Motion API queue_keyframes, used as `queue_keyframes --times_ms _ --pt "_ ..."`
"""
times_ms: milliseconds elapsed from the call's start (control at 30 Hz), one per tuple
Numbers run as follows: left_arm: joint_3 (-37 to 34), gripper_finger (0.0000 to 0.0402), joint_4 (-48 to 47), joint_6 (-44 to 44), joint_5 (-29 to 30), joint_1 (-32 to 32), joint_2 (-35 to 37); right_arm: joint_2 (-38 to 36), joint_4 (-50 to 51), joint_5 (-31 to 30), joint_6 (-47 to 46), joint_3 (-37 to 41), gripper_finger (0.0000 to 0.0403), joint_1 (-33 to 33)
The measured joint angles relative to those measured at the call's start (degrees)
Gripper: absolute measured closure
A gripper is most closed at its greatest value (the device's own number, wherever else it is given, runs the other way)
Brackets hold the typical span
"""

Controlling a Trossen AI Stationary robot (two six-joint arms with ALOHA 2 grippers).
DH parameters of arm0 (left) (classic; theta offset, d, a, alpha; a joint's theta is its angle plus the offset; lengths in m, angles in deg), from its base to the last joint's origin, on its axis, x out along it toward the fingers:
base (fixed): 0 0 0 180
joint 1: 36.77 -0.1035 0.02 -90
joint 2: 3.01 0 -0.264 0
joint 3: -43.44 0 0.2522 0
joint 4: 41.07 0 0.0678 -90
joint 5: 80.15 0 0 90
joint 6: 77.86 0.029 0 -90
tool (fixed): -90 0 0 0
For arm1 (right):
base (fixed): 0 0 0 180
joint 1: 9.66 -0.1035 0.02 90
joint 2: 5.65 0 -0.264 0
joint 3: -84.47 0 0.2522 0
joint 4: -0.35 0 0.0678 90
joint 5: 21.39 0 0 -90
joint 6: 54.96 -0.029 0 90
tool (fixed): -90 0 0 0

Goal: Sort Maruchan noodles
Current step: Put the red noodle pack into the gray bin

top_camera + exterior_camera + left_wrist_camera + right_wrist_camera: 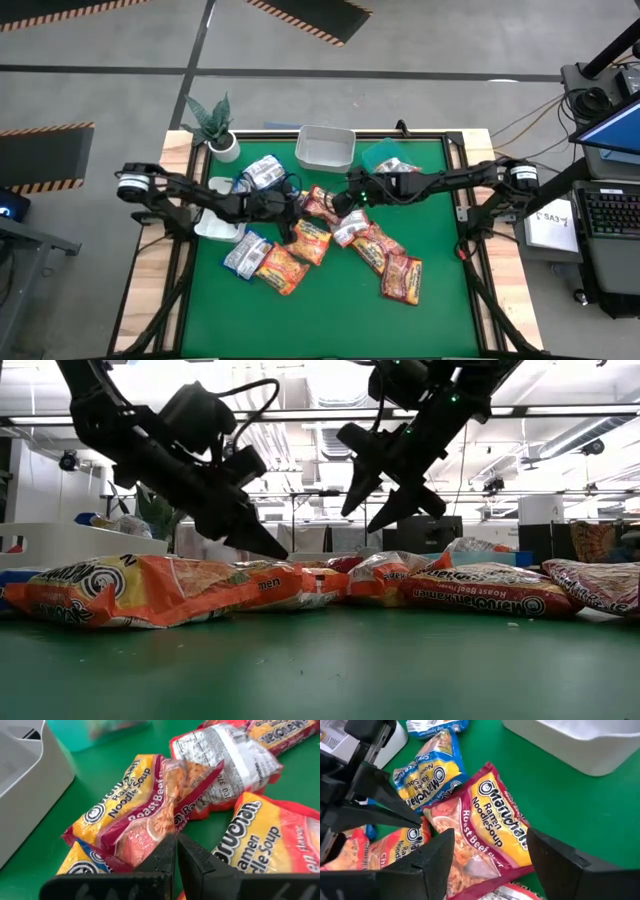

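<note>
**Green mat crowded, sorting barely begun**

Green matting covers your table [430, 310], and most of the Maruchan noodles [330, 240] lie in a loose heap at its middle, several packets overlapping.

Your left gripper [262, 543] hangs just above the heap with its fingers pressed together and nothing between them; in its wrist view the closed tips sit right over the roast beef packet [485, 827], the dark red and yellow one. Your right gripper [385, 498] hovers over that same packet from the other side, fingers partly open and empty. Both sit close together, so mind a clash if both go down at once.

As for progress, very little looks done. A blue packet [263, 172] and a second blue packet [243, 252] lie at the left side of the pile, orange packets [283, 268] are mixed in beside them, and dark red packets [402, 278] trail off toward the right. A white tub [325, 147] at the far edge appears empty; a teal tub [385, 157] beside it seems to hold something, though you cannot tell what. A white tray [215, 222] sits under the left arm.

You likely have nearly every packet left to place.
</note>
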Motion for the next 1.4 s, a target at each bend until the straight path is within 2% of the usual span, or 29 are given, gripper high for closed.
queue_keyframes --times_ms 333,500,700,967,1167,1400 --pt "0.0 0.0402 3.4 0.0 0.0 -0.2 -4.2 0.4 1.7 2.2 -3.7 1.6 0.0104 0.8" --pt "0.0 0.0402 3.7 0.0 0.0 -0.2 -6.8 2.6 1.3 2.9 -7.8 2.7 0.0082 0.8" --pt "0.0 0.0402 4.5 -0.3 0.0 -0.4 -9.2 6.6 -2.8 3.0 -8.3 2.8 0.0064 1.0" --pt "0.1 0.0401 6.2 -0.5 0.1 -0.4 -11.0 10.5 -7.9 3.2 -8.3 2.8 0.006 2.5" --pt "0.1 0.0401 6.5 -0.6 0.1 -0.4 -11.1 13.7 -16.0 5.0 -7.7 2.8 0.0061 3.2" --pt "0.0 0.0401 6.7 -0.9 0.1 -0.5 -11.1 16.1 -25.9 8.1 -6.7 2.8 0.0084 3.3"
